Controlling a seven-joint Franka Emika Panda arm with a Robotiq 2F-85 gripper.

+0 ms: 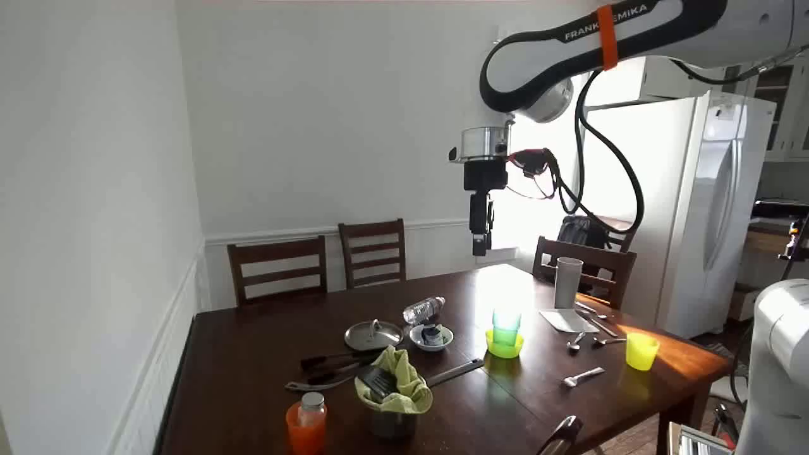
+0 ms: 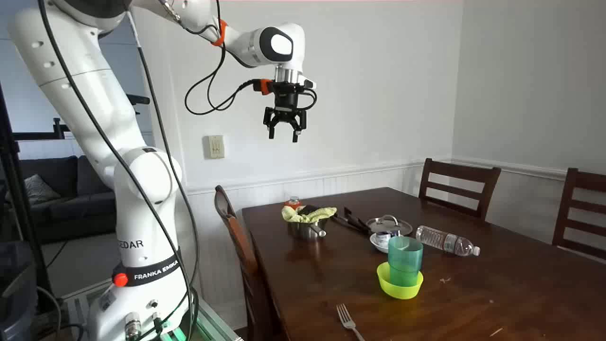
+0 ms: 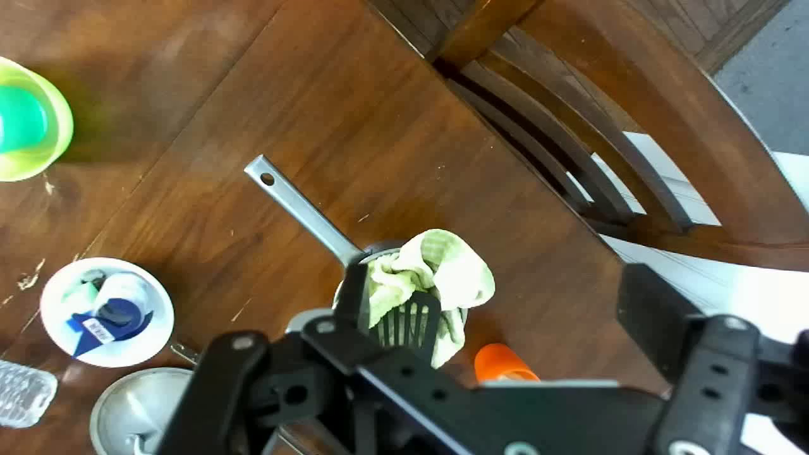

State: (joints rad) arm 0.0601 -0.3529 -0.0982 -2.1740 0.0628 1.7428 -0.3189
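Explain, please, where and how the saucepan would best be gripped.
Probably by its long handle, from above, with the open end effector closing across the narrow width: the handle juts outward from the saucepan, clear of the towel and slotted spatula.

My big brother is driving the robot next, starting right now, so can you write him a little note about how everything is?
Tool: open, nothing between its fingers, hanging high above the table.
Pot: on the table, with the light-green towel bunched inside and the black spatula's slotted head lying on the towel.
Nearby: the metal lid lies off the pot, and an orange cup stands close by.
Done: towel in the pot.
Left: any grasp; the tool touches nothing.
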